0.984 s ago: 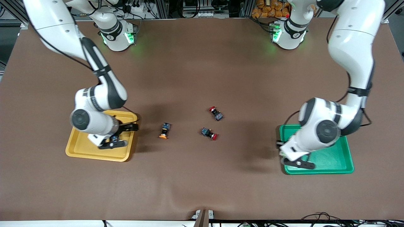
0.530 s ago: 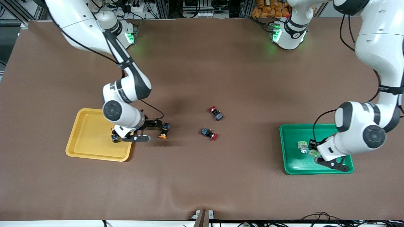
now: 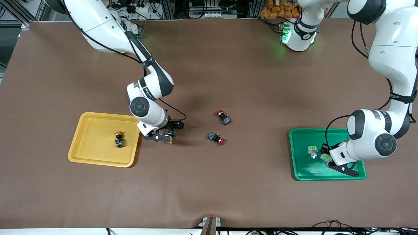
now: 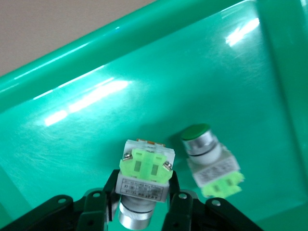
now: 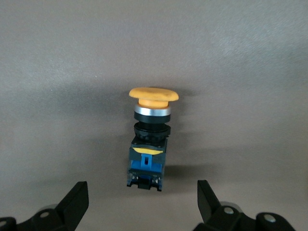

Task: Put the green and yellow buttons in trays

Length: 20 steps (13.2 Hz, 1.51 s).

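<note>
My right gripper [image 3: 167,132] is open and low over a yellow button [image 3: 171,132] that lies on the table beside the yellow tray [image 3: 88,156]. In the right wrist view this button [image 5: 148,144] lies between my spread fingers [image 5: 77,202], untouched. A second yellow button [image 3: 119,139] lies in the yellow tray. My left gripper [image 3: 330,159] is over the green tray [image 3: 307,173], shut on a green button [image 4: 144,175], its body [image 3: 325,157] down at the tray floor. Another green button [image 4: 211,163] lies beside it in the tray [image 3: 313,151].
Two black-blue switches with red caps lie mid-table: one [image 3: 223,117] farther from the front camera, one [image 3: 216,138] nearer, both toward the left arm's end from the right gripper. The green tray's rim [image 4: 120,43] rises near the left gripper.
My right gripper left one yellow button in the yellow tray and moved to over the yellow button on the table. My left gripper moved across the green tray with a green button.
</note>
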### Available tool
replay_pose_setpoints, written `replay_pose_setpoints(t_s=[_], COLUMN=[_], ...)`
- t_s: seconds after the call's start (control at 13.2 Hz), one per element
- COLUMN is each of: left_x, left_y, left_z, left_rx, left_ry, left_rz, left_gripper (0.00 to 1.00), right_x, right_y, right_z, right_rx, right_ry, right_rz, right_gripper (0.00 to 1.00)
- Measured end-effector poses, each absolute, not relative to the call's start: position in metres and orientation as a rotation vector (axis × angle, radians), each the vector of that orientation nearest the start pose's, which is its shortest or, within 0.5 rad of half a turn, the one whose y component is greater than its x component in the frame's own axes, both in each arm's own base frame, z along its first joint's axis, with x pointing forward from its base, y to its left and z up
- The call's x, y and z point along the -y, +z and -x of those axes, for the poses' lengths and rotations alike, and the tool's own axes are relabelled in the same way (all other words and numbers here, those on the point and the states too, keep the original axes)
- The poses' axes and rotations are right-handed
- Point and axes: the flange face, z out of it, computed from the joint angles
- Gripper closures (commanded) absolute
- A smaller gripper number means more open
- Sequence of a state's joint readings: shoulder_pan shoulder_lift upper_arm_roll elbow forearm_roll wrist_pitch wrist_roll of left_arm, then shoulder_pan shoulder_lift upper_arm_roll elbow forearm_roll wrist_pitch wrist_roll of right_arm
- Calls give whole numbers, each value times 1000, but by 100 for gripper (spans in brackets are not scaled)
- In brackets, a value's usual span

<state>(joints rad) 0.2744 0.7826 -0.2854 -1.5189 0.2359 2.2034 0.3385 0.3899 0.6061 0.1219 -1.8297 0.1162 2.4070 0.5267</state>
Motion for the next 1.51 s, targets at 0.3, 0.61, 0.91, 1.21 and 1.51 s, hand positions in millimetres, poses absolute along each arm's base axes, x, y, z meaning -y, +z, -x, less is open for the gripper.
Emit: replay_pose_setpoints(t_s=[0.3,0.61,0.91,1.21,1.51], left_x=[-37,-36,-32,-4,24], left_y=[204,202,224,277,323], left_z=[-702,-703,-714,-725,-725], left_rx=[-692,-757,-769,-823,-869], left_ry=[86,82,8,-119,-187], left_rz=[3091,3078,3069,3049,3040], left_gripper=[0,0,0,0,0], right_x=[-312,-318,-318,-318,-318], right_y=[191,178,177,178,180], right_z=[-565,-561,-561,-562,-562], right_rx=[-191,-179,-204,-232,-230], right_ry=[130,128,122,119,133], right_rz=[3015,3016,3013,3011,3015], right_gripper=[14,24,100,100,100])
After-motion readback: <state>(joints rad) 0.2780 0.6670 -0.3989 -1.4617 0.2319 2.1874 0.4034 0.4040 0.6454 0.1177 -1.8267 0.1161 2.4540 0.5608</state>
